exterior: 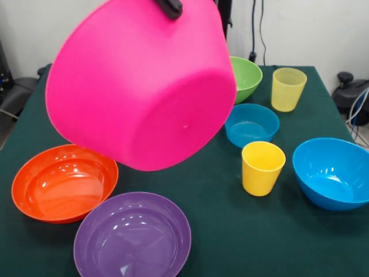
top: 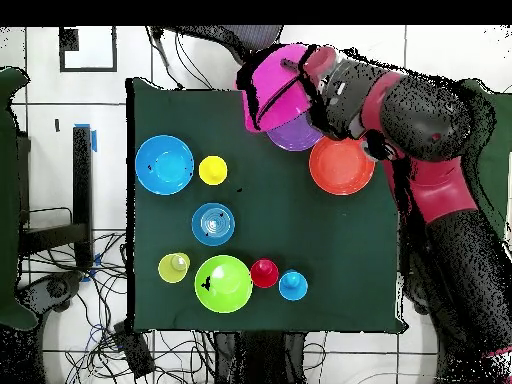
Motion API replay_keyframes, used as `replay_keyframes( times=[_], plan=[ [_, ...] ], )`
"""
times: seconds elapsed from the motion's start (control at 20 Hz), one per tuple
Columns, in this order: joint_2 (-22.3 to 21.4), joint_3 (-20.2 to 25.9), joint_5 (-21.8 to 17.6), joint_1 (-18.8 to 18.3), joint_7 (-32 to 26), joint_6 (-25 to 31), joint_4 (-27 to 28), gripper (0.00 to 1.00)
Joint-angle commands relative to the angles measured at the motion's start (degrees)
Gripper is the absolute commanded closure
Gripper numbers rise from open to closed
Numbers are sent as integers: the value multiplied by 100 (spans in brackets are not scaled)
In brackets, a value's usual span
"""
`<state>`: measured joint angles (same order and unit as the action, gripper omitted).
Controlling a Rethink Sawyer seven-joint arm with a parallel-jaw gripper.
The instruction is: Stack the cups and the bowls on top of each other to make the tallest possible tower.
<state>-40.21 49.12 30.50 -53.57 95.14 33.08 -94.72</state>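
Note:
My gripper [exterior: 169, 6] is shut on the rim of the large pink bowl [exterior: 141, 86] and holds it tilted in the air, its bottom towards the front camera. In the overhead view the pink bowl [top: 272, 85] hangs over the purple bowl [top: 298, 136], with the gripper [top: 299, 72] at its rim. The orange bowl [exterior: 63, 182] and the purple bowl [exterior: 132, 236] sit upright at the front left. The green bowl [exterior: 247, 78], small blue bowl [exterior: 252, 124], medium blue bowl [exterior: 333, 172], yellow cup [exterior: 262, 167] and pale yellow cup [exterior: 288, 88] stand on the right. The red cup [top: 264, 272] and blue cup [top: 293, 285] show only overhead. Nothing is stacked.
The table [exterior: 230, 231] has a dark green cloth. My red and black arm [top: 430, 130] reaches in over the orange bowl [top: 341, 165]. Cables hang behind the table's far edge [exterior: 256, 34].

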Motion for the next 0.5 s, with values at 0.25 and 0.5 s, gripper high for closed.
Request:
replay_keyframes(
  times=[0.25,0.5],
  plan=[
    [1489,1976,-1869,-617,-813,-1975,-862,100],
    [2166,2268,-2718,-750,-769,-2174,-653,100]
  ],
)
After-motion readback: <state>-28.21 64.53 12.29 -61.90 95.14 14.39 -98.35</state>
